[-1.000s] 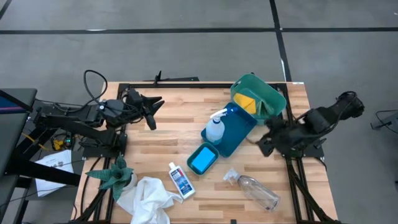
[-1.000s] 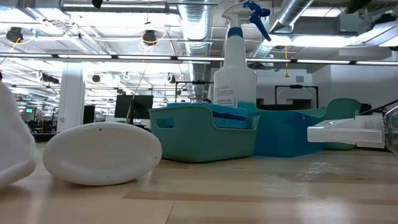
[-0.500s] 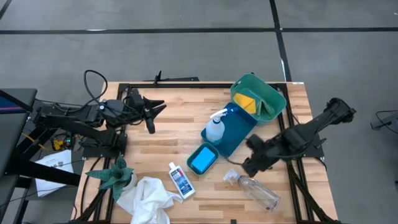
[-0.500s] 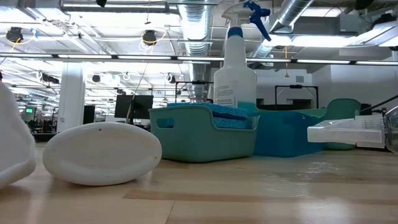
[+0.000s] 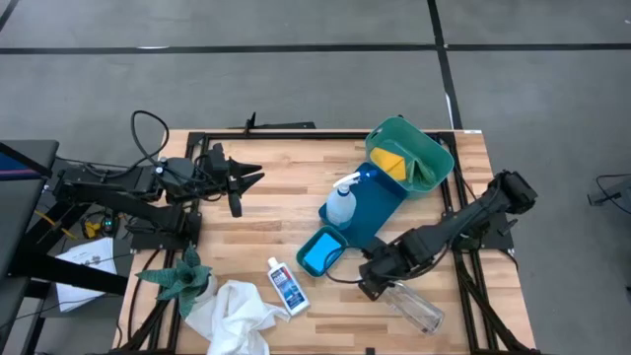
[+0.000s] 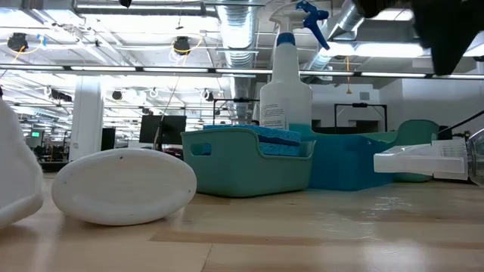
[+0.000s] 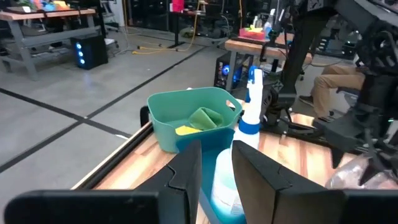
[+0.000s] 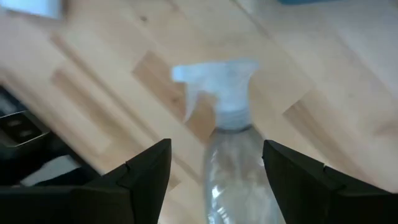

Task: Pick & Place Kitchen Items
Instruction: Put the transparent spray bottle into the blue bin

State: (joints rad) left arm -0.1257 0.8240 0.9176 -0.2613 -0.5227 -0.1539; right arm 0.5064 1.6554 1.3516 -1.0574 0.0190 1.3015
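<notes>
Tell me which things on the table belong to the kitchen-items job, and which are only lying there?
Job:
clear bottle under the open right hand
spray bottle
small white bottle
white cloth
blue sponge
yellow pad

Lying about:
green plant

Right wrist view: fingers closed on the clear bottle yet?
No: the right gripper is open, its fingers spread either side of the clear bottle lying on the table, with wood showing in the gaps.

The high view looks straight down on the whole table. The low view sits at tabletop height, close to the spray bottle (also seen from above and from the left wrist). The right wrist camera hangs near over the clear bottle.
</notes>
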